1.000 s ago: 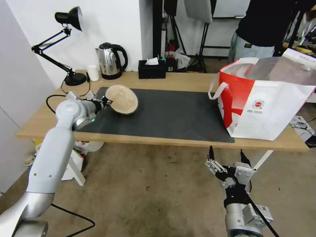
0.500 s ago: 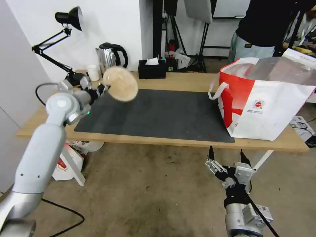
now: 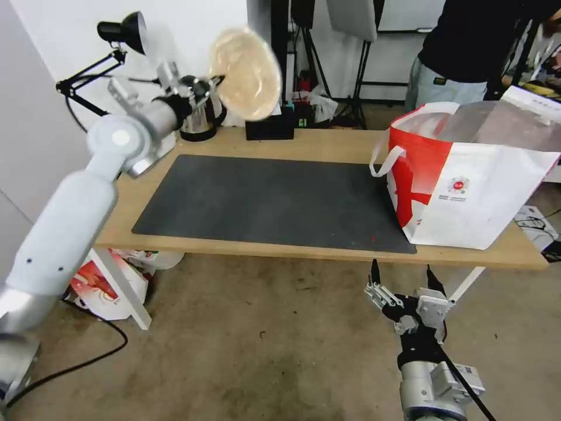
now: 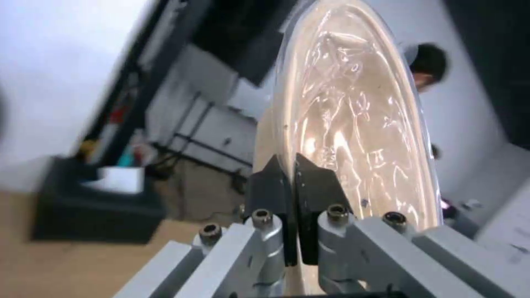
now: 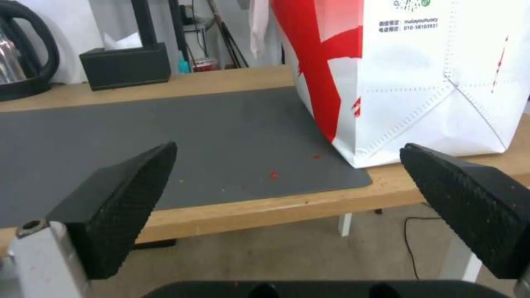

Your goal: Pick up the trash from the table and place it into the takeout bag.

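Nearest the robot, the right gripper (image 3: pixel 403 275) is parked level in front of the front edge of the table (image 3: pixel 327 251), a little higher than its top, its fingers spread wide and holding nothing; from there its wrist view looks across the dark grey mat (image 5: pixel 165 124) to the foot of the takeout bag (image 5: pixel 420 82), so it reads as waiting out of the way while the other arm works. The mat itself lies bare apart from a few small red specks, which suggests the beige bowl is the last piece of trash to go. The takeout bag (image 3: pixel 473 175) stands upright on the table's right end, just off the mat's edge, its mouth open upward and the foil lining showing, so a thing can be dropped in from above. Farther back and high over the table's left rear, the left gripper (image 3: pixel 213 82) holds the shallow beige bowl (image 3: pixel 245 73) in the air, well apart from the bag. The left wrist view shows why the bowl stands on edge: the two dark fingertips (image 4: pixel 276 182) are pinched together on its thin rim, so the bowl (image 4: pixel 353 116) hangs tilted almost vertical, its shiny inside turned sideways. Held this high, it should clear the bag's rim and loop handles. Behind the bowl sit the black tissue box (image 3: pixel 269 126) and a kettle (image 3: pixel 196 123).
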Available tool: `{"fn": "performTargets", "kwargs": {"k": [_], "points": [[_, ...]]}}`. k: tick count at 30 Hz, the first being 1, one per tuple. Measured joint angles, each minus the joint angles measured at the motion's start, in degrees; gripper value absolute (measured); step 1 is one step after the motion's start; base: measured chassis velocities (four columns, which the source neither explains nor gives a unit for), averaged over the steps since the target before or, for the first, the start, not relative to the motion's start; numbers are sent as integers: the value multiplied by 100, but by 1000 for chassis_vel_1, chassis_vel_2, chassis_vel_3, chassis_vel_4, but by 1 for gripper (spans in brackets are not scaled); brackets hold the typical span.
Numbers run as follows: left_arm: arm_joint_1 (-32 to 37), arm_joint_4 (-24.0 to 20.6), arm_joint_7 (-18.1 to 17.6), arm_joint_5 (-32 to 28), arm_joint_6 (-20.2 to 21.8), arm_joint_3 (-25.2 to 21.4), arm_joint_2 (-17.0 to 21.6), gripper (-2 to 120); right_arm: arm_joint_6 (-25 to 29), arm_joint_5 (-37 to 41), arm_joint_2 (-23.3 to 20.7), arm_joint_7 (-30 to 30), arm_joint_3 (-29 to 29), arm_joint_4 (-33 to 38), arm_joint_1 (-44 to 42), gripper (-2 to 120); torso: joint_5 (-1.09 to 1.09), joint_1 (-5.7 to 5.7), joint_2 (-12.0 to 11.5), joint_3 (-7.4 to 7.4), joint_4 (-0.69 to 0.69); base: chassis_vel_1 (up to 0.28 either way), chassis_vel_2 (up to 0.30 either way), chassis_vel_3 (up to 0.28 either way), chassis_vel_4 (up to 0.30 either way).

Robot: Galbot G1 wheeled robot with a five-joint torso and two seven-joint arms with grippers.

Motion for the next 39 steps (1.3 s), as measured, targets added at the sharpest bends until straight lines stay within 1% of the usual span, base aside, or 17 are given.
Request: {"fn": "performTargets", "kwargs": {"k": [1, 5, 6, 8, 10, 11, 13, 14, 17, 18, 20, 21, 23, 24, 28, 37, 39], "points": [[0, 0, 0, 0, 0, 0, 0, 0, 0, 0, 0, 0, 0, 0, 0, 100, 0, 0, 0, 0, 0, 0, 0, 0, 0], [-466, 226, 605, 0, -248, 631, -190, 0, 0, 0, 0, 0, -1, 0, 0, 100, 0, 0, 0, 0, -2, 0, 0, 0, 0], [-466, 226, 605, 0, -248, 631, -190, 0, 0, 0, 0, 0, -1, 0, 0, 100, 0, 0, 0, 0, -2, 0, 0, 0, 0], [-745, 378, 861, -9, -367, 977, -286, 0, 0, 0, 0, 0, 0, 0, 0, 100, 0, 0, 0, 0, -1, 0, 0, 0, 0], [-760, 388, 871, -9, -372, 993, -290, 0, 0, 0, 0, 0, 0, 0, 0, 100, 0, 0, 0, 0, -1, 0, 0, 0, 0], [-1006, 565, 1030, -10, -468, 1224, -397, 0, 0, 0, 0, 0, -1, 0, 0, 100, 0, 0, 0, 0, 0, 0, 0, 0, 0], [-1278, 827, 1188, -19, -522, 1435, -588, 0, 0, 0, 0, 0, -1, 0, 0, 100, -1, 0, 0, 0, 0, 0, 0, 0, 0], [-1278, 827, 1188, -19, -522, 1435, -588, 0, 0, 0, 0, 0, -1, 0, 0, 100, -1, 0, 0, 0, 0, 0, 0, 0, 0], [-1657, 1240, 1362, -21, -546, 1712, -898, 0, 0, 0, 0, 0, 0, 0, 0, 100, 1, 0, 0, 0, -1, 0, 0, 0, 0], [-1657, 1240, 1362, -21, -546, 1712, -898, 0, 0, 0, 0, 0, 0, 0, 0, 100, 1, 0, 0, 0, -1, 0, 0, 0, 0], [-1927, 1618, 1379, 37, -533, 1942, -1232, 0, 0, 0, 0, 0, 0, 0, 0, 100, 1, 0, 0, 0, -1, 0, 0, 0, 0], [-1927, 1618, 1379, 37, -533, 1942, -1232, 0, 0, 0, 0, 0, 0, 0, 0, 100, 1, 0, 0, 0, -1, 0, 0, 0, 0], [-2095, 1961, 1379, 88, -535, 2066, -1541, 0, 0, 0, 0, 0, 0, 0, 0, 100, -1, 1, 0, 0, -1, 0, 0, 0, 0], [-2095, 1961, 1379, 88, -535, 2066, -1541, 0, 0, 0, 0, 0, 0, 0, 0, 100, -1, 1, 0, 0, -1, 0, 0, 0, 0], [-2431, 2709, 1501, 123, -564, 2311, -2119, 0, 0, 0, 0, 0, 0, 0, 0, 100, 0, 0, 0, 0, -1, 0, 0, 0, 0], [-2566, 3353, 1825, 137, -631, 2476, -2603, 0, 0, 0, 0, 0, 0, 0, 0, 100, -1, 0, -1, 0, 0, 0, 0, 0, 0], [-2602, 3552, 1867, 172, -694, 2477, -2811, 0, 0, 0, 0, 0, 0, 0, 0, 100, -1, 0, -1, 0, 0, 0, 0, 0, 0]]}}
